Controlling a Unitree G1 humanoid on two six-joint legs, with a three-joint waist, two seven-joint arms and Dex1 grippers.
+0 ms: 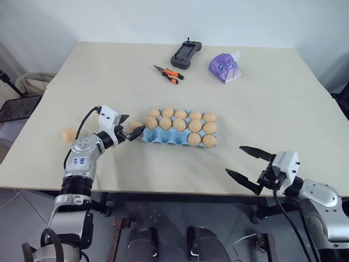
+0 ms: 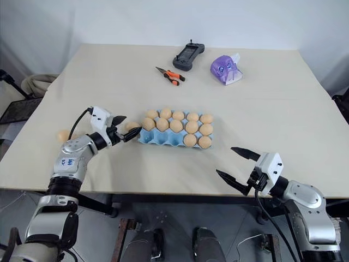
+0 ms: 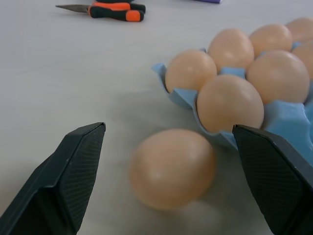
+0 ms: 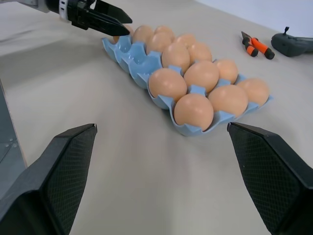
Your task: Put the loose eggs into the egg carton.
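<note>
Pale beige table before a plain, seemingly white wall.

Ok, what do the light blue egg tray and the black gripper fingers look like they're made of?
The light blue moulded egg carton looks like thin matte plastic or pressed pulp; its smooth, even cup edges leave that open. The left gripper's black fingers look like hard plastic with a fine cross-hatched grip texture.

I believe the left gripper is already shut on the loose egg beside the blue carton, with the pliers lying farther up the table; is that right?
Not quite: the left gripper is open, not shut. The left wrist view shows the loose egg lying on the table between the spread fingers, neither touching it. The rest holds: the egg lies beside the blue carton, and the pliers lie farther up the table.
</note>
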